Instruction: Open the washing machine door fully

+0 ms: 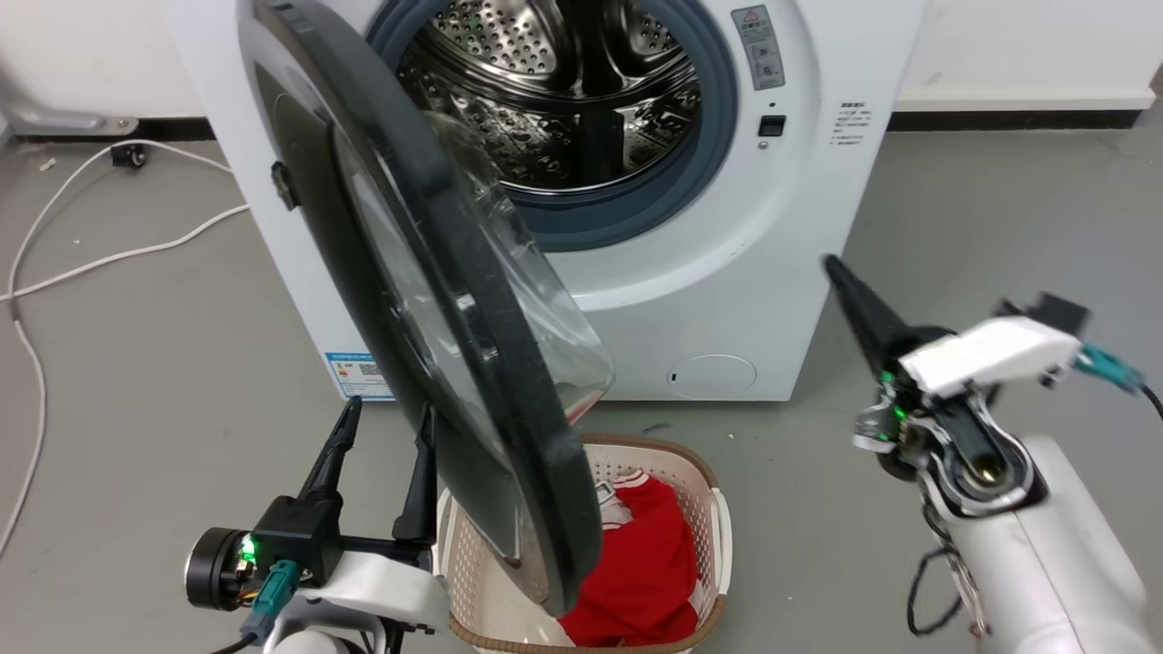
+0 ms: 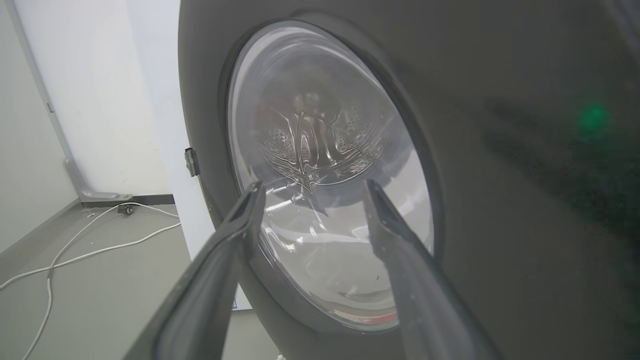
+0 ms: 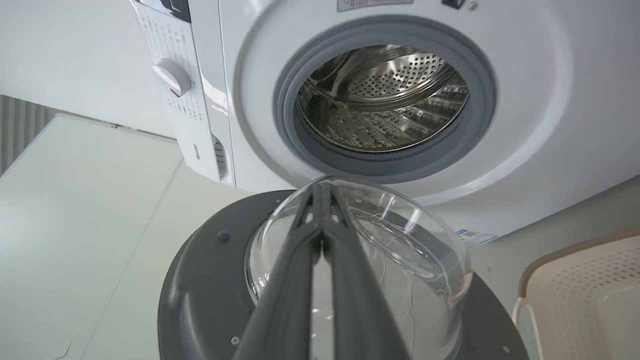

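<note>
Head view: door (image 1: 427,209) half-swung; left pincer (image 1: 389,409), lower left, spread wide beside its outer face, probably to push.

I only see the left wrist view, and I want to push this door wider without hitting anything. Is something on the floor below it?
Observer: Yes. A white laundry basket holding a red garment stands on the floor in front of the washing machine. In the head view the lower edge of the washing machine door overlaps it. I cannot tell if they touch.
Operator: And where is the right arm?
Observer: The right gripper is off to the robot's right of the drum opening, fingers shut together, apart from the door.
</note>
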